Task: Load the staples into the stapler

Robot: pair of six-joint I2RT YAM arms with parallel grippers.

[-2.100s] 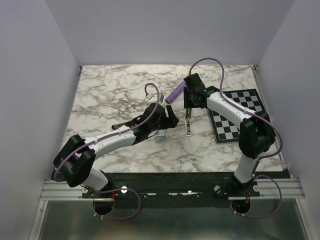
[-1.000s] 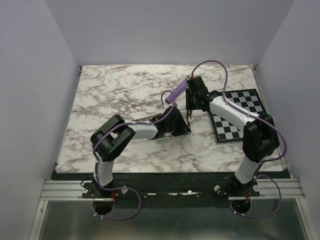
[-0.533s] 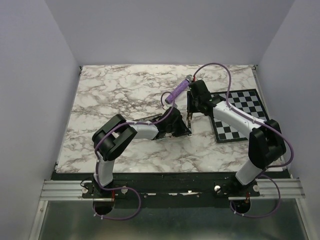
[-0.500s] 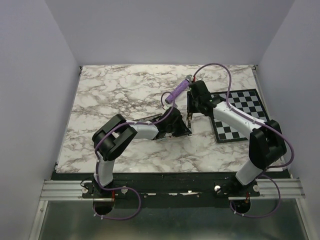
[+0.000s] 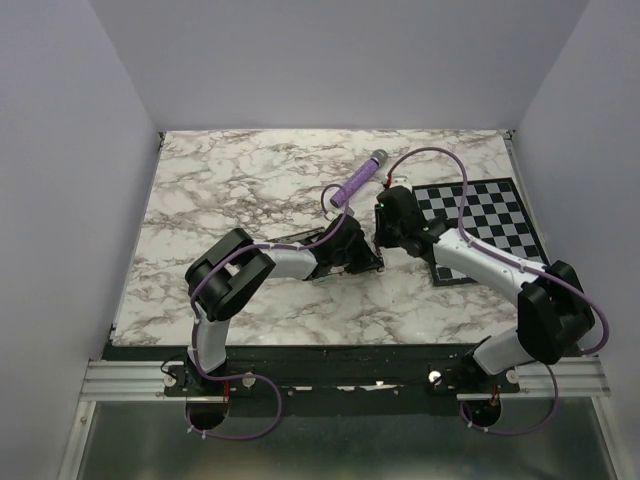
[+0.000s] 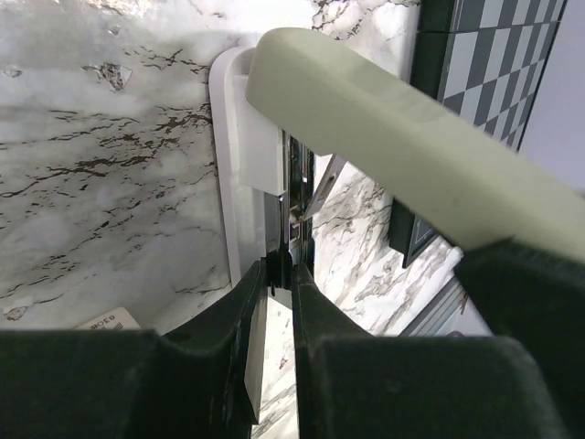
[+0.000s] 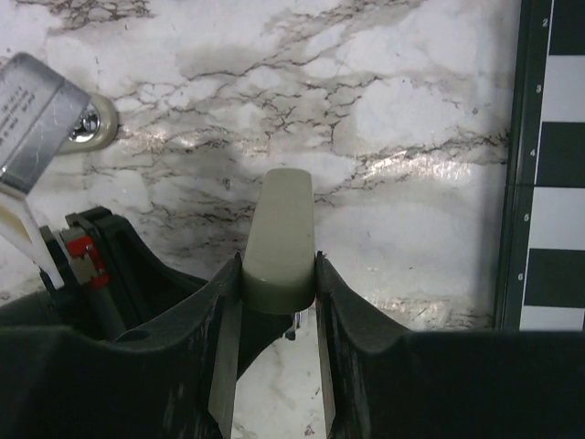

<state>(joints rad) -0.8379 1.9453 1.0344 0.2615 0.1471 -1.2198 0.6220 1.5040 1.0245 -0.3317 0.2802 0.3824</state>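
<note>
Beige-grey, the slim round-ended stapler (image 7: 278,240) sits mid-table, its lid clamped in my right gripper (image 7: 277,267). My left gripper (image 6: 279,274), nearly closed at the dark metal rail (image 6: 292,197), may pinch staples; I cannot tell. I'd hold the lid high and feed straight along the rail.

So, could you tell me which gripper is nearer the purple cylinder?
Right. The right gripper, clamping the stapler, sits close beside the purple cylinder; the left gripper is farther off, toward the bases.
</note>
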